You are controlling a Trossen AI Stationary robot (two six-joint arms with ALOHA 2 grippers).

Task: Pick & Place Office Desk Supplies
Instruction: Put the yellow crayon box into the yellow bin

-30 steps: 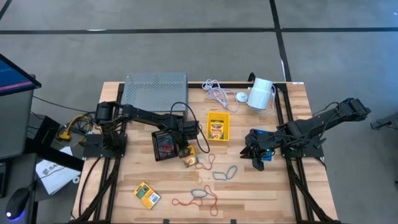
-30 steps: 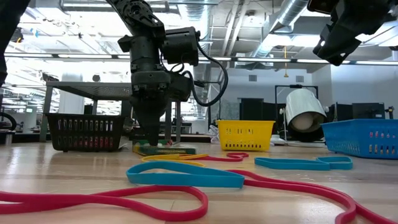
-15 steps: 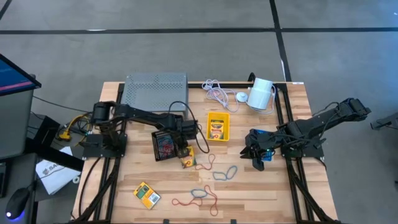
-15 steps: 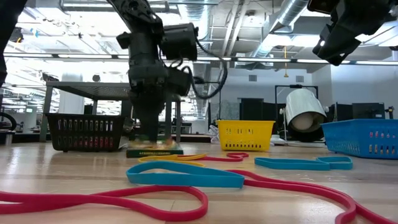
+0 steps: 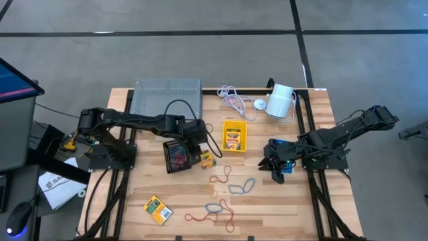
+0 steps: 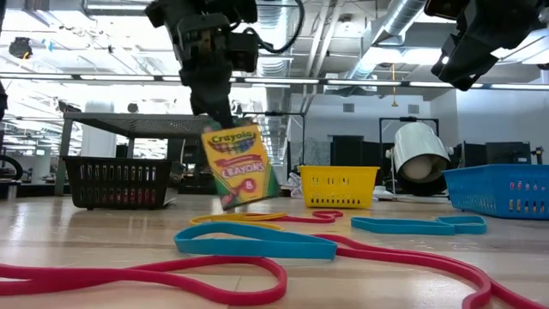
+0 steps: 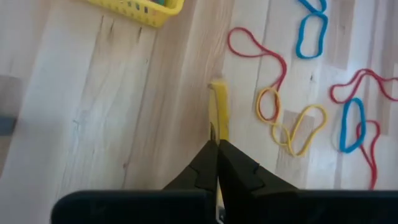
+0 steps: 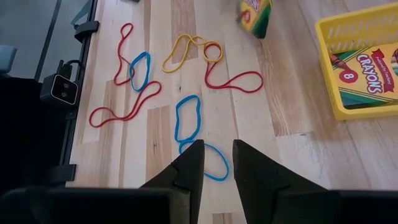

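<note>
Left hand [image 6: 225, 120] hangs above the counter [image 5: 180, 201] with its fingers clamped on the top edge of a crayon box [image 6: 240, 166], which dangles tilted, clear of the wood, its front label facing across the room. From above, that box [image 5: 205, 159] sits just beside the black bin [image 5: 178, 156], between it and the yellow bin [image 5: 234, 136], where another crayon box [image 5: 233, 138] lies inside. A third crayon box [image 5: 158, 210] lies flat near the front left of the counter. Rubber bands are spread over the middle: a red and yellow pair [image 5: 221, 177], blue loops [image 5: 243, 186], and a red-and-blue tangle [image 5: 214, 213] nearer the front. Over on the other side, the right hand [image 5: 277, 167] waits in the air by the blue bin [image 6: 502, 190], its fingers a little apart with nothing between them.
</note>
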